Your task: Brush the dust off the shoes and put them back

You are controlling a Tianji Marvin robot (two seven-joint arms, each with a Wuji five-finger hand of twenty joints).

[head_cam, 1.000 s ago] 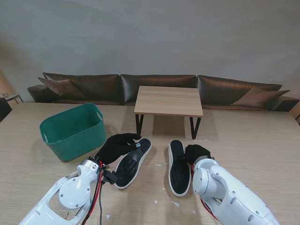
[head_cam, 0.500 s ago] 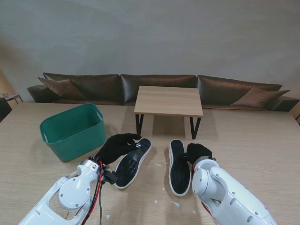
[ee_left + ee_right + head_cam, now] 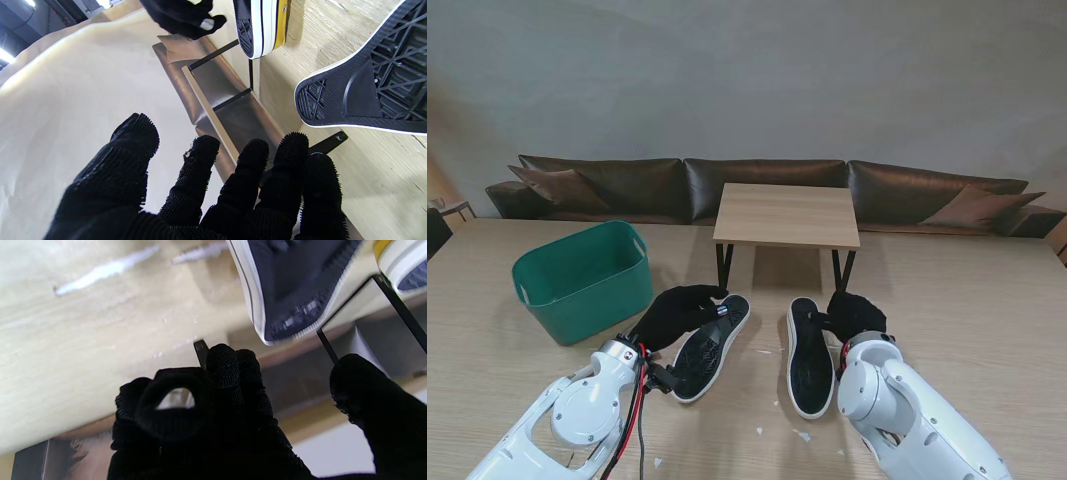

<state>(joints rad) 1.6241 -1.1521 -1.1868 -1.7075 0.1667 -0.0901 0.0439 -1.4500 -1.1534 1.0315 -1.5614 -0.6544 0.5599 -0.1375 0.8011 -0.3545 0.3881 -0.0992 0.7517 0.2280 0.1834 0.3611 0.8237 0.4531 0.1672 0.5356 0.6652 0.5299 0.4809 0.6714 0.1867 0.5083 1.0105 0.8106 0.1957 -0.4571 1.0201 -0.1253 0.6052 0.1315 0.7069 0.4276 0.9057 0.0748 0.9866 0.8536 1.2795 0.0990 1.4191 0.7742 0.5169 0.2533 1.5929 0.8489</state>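
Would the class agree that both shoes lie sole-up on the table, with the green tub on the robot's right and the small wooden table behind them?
Not quite. In the stand view the green tub sits on the robot's left, not its right. The rest holds: both shoes, left and right, lie sole-up on the table, with the small wooden table behind them.

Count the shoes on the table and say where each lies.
2. The left shoe lies sole-up by the left hand; the right shoe lies sole-up beside the right hand.
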